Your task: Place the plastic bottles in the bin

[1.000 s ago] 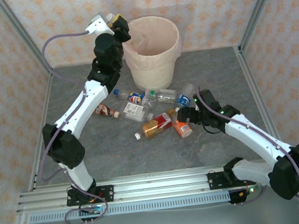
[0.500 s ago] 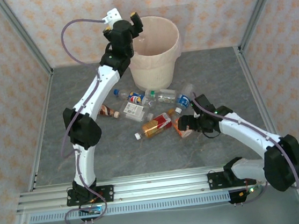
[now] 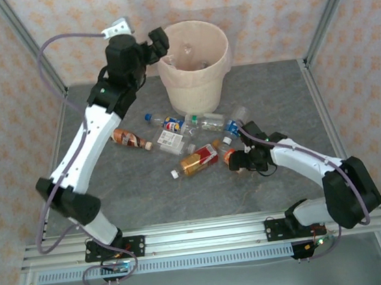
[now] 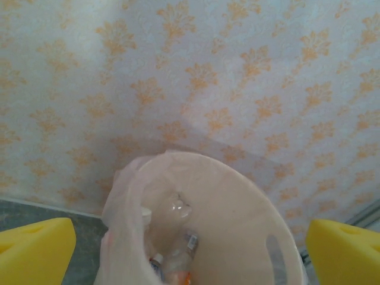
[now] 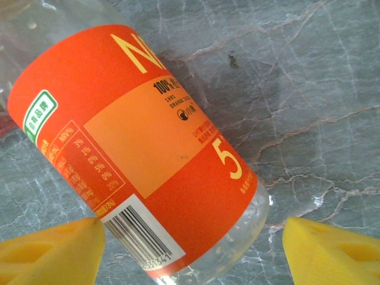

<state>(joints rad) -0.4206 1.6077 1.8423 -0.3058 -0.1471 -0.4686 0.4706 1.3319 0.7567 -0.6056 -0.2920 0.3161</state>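
Observation:
The bin (image 3: 198, 86) stands at the back of the table, lined with a thin bag. My left gripper (image 3: 158, 44) hangs open and empty just left of its rim. In the left wrist view, that gripper (image 4: 190, 252) looks down into the bin (image 4: 243, 196), where a few bottles (image 4: 178, 255) lie. Several plastic bottles lie before the bin: a dark one (image 3: 129, 140), a blue-labelled one (image 3: 171, 124), a clear one (image 3: 207, 122) and an amber one (image 3: 199, 159). My right gripper (image 3: 238, 164) (image 5: 190, 255) straddles an orange-labelled bottle (image 5: 142, 148) lying on the table; the left finger (image 5: 47, 252) touches it, the right finger stands apart.
A white-labelled bottle (image 3: 171, 142) lies among the others. Metal frame posts (image 3: 31, 43) and patterned walls close in the table. An aluminium rail (image 3: 201, 236) runs along the near edge. Grey floor (image 3: 142, 203) opens at front left.
My left gripper opened over the bin and then drew back left of the rim. My right gripper came down around the orange-labelled bottle, and its jaws have narrowed.

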